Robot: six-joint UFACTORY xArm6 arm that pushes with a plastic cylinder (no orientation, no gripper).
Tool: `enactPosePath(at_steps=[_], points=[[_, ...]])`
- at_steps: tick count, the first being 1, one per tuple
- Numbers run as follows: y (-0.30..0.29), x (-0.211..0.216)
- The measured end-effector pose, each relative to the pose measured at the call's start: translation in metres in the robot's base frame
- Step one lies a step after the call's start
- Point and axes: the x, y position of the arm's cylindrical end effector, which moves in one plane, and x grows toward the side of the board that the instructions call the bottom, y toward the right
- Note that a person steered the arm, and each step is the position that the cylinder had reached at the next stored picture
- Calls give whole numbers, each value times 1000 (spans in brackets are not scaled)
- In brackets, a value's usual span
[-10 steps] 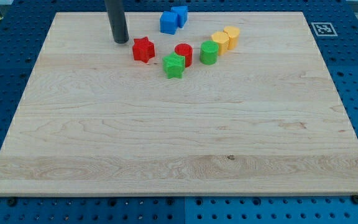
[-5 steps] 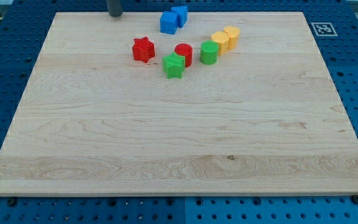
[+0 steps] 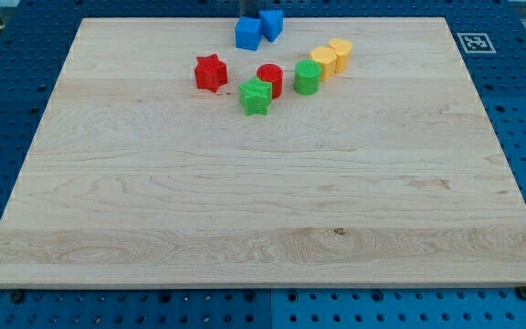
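Observation:
Only a short dark stub of my rod shows at the view's top edge, and my tip (image 3: 250, 15) sits right behind the two blue blocks. It seems to touch the blue cube (image 3: 248, 34) and the smaller blue block (image 3: 271, 23) to its right. Below them lie a red star (image 3: 211, 72), a red cylinder (image 3: 269, 79) and a green star (image 3: 257, 96). A green cylinder (image 3: 307, 78) stands to their right. Further right are a yellow block (image 3: 324, 60) and a yellow cylinder (image 3: 341, 51).
The blocks rest on a light wooden board (image 3: 263, 201) laid on a blue perforated table (image 3: 7, 100). A black-and-white marker (image 3: 471, 42) is at the board's top right corner.
My tip left its spot left of the red star, went to the view's top edge, then slid right to behind the blue blocks. The smaller blue block shifted slightly right.

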Motion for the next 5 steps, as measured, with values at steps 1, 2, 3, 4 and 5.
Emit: enactPosePath(at_steps=[1, 2, 3, 4, 5], points=[[27, 1], [35, 15], [35, 29], [52, 29], [84, 46]])
